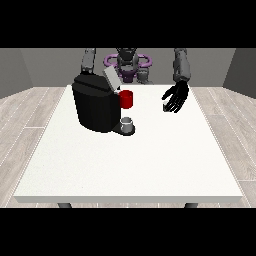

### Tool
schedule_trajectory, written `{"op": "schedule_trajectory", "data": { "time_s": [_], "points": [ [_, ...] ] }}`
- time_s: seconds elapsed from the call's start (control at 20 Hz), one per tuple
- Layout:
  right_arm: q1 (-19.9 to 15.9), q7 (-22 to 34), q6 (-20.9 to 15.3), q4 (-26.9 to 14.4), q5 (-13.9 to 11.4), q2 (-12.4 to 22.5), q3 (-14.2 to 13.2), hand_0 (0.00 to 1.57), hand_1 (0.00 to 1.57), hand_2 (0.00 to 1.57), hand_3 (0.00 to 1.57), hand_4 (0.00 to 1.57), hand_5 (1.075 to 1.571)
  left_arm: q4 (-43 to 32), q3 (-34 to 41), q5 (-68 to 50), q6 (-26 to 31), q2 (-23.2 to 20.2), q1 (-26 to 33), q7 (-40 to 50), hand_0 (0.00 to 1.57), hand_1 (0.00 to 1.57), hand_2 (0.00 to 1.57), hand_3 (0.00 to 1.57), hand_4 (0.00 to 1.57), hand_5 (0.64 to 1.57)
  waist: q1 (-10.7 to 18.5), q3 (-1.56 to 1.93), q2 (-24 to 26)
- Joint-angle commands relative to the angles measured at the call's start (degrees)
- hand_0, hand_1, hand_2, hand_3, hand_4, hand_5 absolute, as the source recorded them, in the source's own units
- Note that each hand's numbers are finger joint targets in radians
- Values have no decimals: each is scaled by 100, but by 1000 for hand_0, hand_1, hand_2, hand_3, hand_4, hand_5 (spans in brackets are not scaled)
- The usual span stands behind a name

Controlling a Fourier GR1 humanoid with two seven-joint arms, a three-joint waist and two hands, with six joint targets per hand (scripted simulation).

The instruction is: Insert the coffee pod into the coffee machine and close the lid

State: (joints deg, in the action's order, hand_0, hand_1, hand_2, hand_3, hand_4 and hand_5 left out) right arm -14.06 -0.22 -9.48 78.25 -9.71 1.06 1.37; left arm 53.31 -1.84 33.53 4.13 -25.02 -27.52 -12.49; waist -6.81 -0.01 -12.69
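The coffee machine (96, 107) stands on the white table (130, 165) toward its far edge, nearer the corner at the view's left, with its lid (111, 79) tilted up and open. A red thing at the machine (126, 99) sits at its front, just under the lid. Below it, on the machine's dark base, rests a grey thing (128, 122) — possibly a cup, though I cannot tell for certain.

The hand at the view's right (176, 97) hangs over the table near the far edge, its fingers spread and pointing down, holding nothing. It is well apart from the machine. The other arm goes down behind the machine, and its hand does not show.

The step in hand appears to be the reach for the pod. Done well, the spread hand would come down over the pod on the table just beneath it and close around its sides without nudging it away. The lid is already up, so the opening should be free — closing it comes last.
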Motion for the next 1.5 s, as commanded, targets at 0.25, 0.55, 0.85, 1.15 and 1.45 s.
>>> {"op": "schedule_trajectory", "data": {
  "time_s": [0.25,0.55,0.85,1.15,1.45],
  "points": [
    [98,-119,237,-291,231,-1,-3,0,0,0,0,0,1571,-535,-573,1077,-400,174,-17,27,757,757,950,811,339,1571,-121,1,245],
    [127,-409,108,-591,255,19,-90,0,0,0,0,0,1571,-961,-674,1447,-15,-95,-175,-78,748,748,941,809,373,1571,-45,2,231],
    [-98,105,-287,-604,-207,65,-5,0,0,0,0,0,1571,-1396,-530,1675,-227,47,-497,-244,909,909,1050,956,411,1571,-36,-1,239],
    [2,20,-184,-645,-278,167,39,0,0,0,0,0,1571,-1447,-160,1342,-293,333,-783,-556,1369,1369,1368,1298,482,1571,-172,-3,360],
    [71,-382,-320,-1458,-185,80,-223,0,0,0,0,0,1571,-1060,-162,1157,858,406,-1048,-430,1420,1420,1410,1332,518,1571,234,2,784]
  ]
}}
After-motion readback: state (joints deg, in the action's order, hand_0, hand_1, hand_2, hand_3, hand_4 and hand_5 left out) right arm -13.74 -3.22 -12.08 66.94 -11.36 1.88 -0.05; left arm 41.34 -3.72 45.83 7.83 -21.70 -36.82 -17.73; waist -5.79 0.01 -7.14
